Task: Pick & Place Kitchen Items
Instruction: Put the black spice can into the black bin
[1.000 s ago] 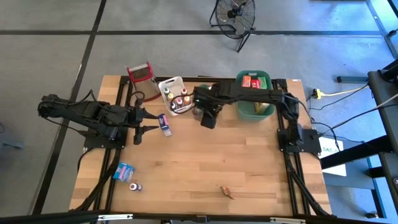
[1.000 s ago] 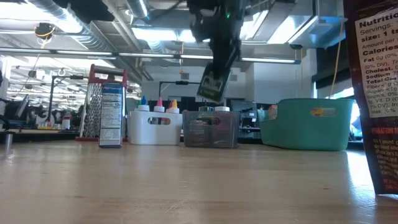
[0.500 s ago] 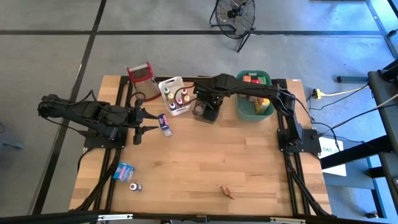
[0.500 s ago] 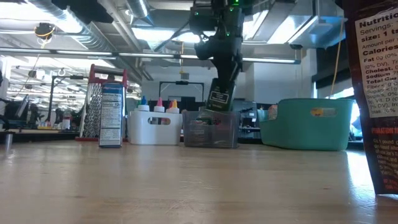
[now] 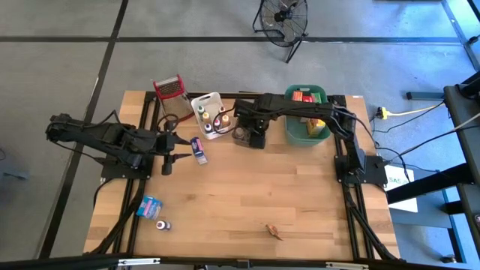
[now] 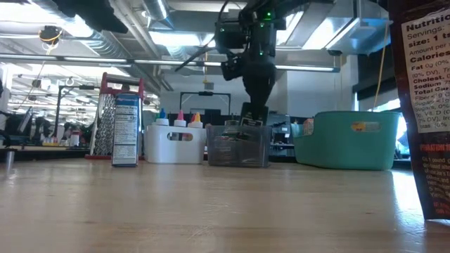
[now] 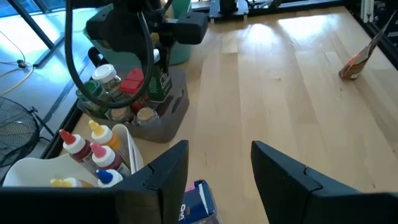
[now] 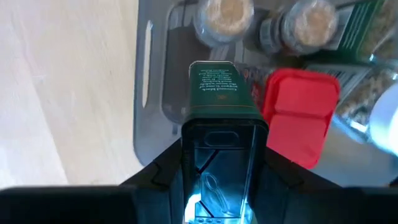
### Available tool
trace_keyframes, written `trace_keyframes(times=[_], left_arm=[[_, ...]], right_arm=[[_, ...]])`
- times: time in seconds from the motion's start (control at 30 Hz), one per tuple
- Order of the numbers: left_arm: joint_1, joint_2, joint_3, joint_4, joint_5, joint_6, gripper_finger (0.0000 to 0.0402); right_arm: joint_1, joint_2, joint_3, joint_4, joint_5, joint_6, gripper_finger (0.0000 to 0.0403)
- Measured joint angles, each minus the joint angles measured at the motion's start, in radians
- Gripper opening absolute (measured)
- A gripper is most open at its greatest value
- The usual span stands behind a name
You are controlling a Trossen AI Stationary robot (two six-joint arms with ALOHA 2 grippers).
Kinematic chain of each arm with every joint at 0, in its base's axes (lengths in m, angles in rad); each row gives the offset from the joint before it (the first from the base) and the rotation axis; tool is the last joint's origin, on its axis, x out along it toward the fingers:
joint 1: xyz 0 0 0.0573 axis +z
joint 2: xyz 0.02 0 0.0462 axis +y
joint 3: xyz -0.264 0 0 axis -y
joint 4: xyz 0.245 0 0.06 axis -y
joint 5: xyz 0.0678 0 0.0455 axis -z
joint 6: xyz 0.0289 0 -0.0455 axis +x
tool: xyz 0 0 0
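A dark green tin (image 8: pixel 214 90) is clamped by the right gripper (image 8: pixel 217 134) and held upright over the grey bin (image 8: pixel 155 118), presumably to fit between the jars; the left gripper (image 7: pixel 217 171) is parked open beside the blue box (image 5: pixel 197 149).

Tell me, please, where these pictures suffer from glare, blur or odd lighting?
Low view: bright ceiling lights glare behind the right gripper; the dark packet at the right edge is sharp, though close to the lens. Right wrist view: a cyan light glows between the fingers below the green tin. High view: even light.
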Motion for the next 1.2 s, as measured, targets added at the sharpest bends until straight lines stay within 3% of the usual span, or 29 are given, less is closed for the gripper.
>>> trace_keyframes(times=[0.77,1.2], left_arm=[[0.000,-0.001,-0.001,0.001,0.000,0.000,0.0169],[0.000,-0.001,-0.001,0.001,0.000,0.000,0.0169]], right_arm=[[-0.045,0.000,-0.119,0.134,0.079,-0.066,0.0131],[-0.046,0.000,-0.119,0.170,0.082,-0.068,0.0174]])
